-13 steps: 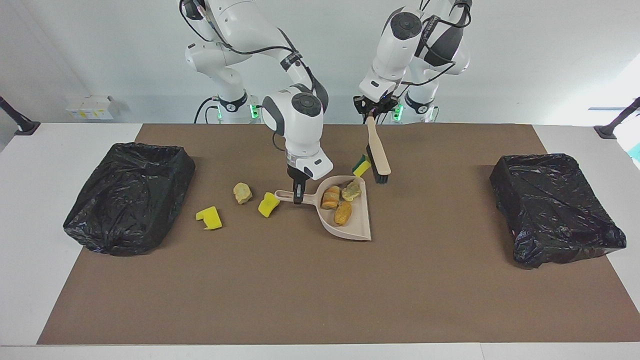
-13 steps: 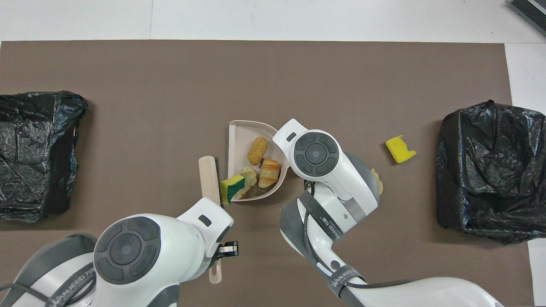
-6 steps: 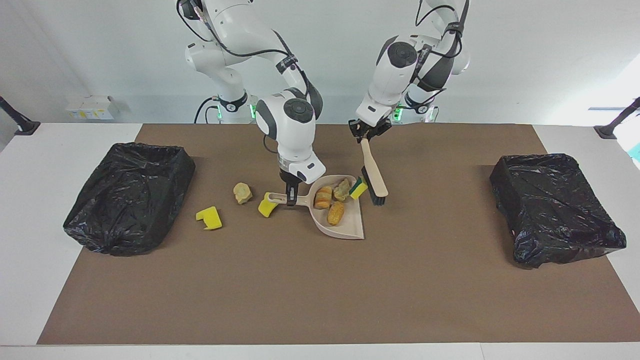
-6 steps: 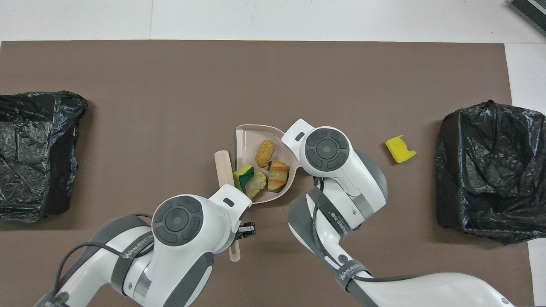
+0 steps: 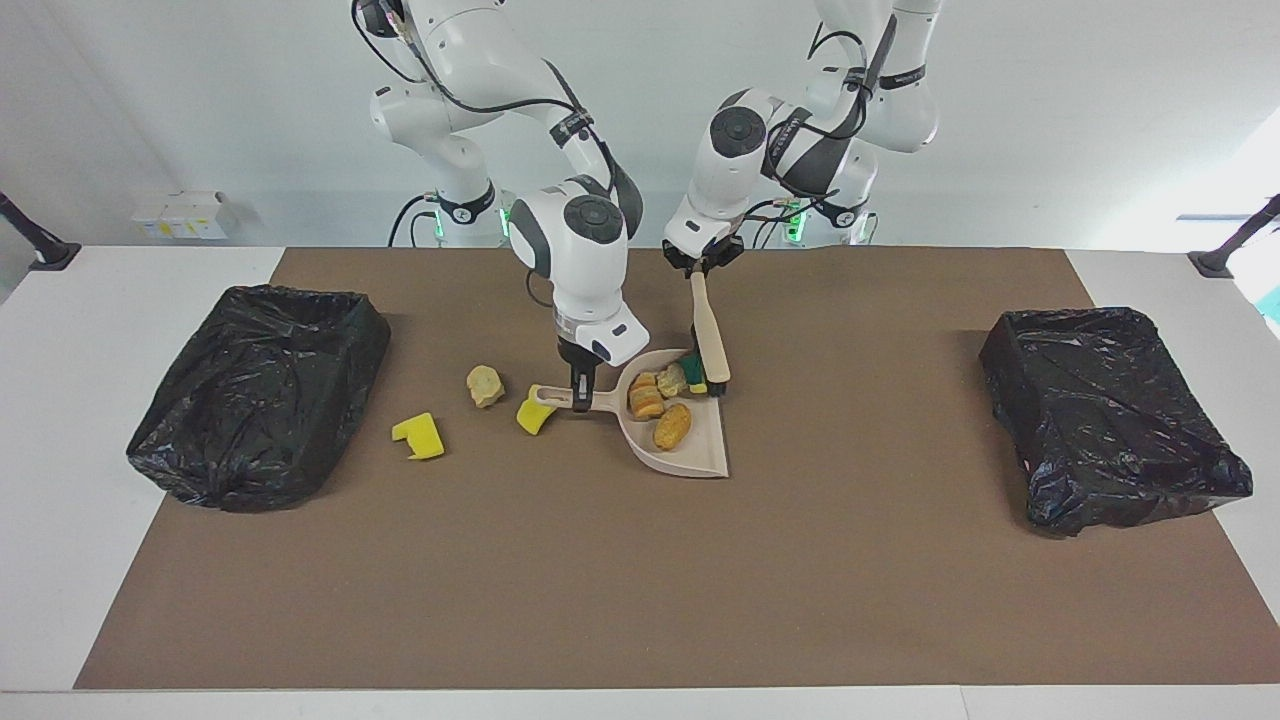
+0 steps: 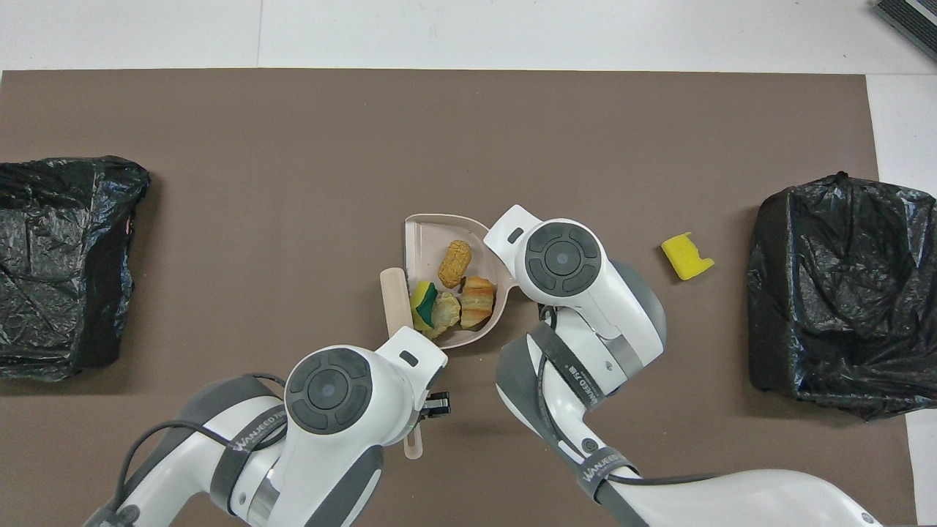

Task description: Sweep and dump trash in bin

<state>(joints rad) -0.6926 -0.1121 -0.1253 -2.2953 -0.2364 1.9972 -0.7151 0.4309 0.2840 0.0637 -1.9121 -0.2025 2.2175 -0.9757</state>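
My right gripper (image 5: 580, 385) is shut on the handle of the beige dustpan (image 5: 700, 455), which lies flat mid-mat. In the pan (image 6: 428, 234) lie two orange bread lumps (image 5: 672, 426) (image 6: 454, 263), a pale lump (image 6: 444, 313) and the green-topped sponge (image 6: 422, 304). My left gripper (image 5: 700, 268) is shut on the beige brush (image 5: 711, 345). The brush (image 6: 395, 300) has its head at the pan's side rim, against the green-topped sponge (image 5: 693, 380). On the mat toward the right arm's end lie a yellow sponge (image 5: 535, 412) by the handle's tip, a tan lump (image 5: 485, 385) and another yellow sponge (image 5: 420, 437) (image 6: 687, 256).
One black-bagged bin (image 5: 260, 390) (image 6: 834, 293) stands at the right arm's end of the table. A second bin (image 5: 1110, 415) (image 6: 62, 263) stands at the left arm's end. A brown mat (image 5: 640, 580) covers the table between them.
The left gripper swung the brush toward the right arm's end, pushing the green-topped sponge over the rim into the dustpan. The dustpan shifted slightly the same way early on.
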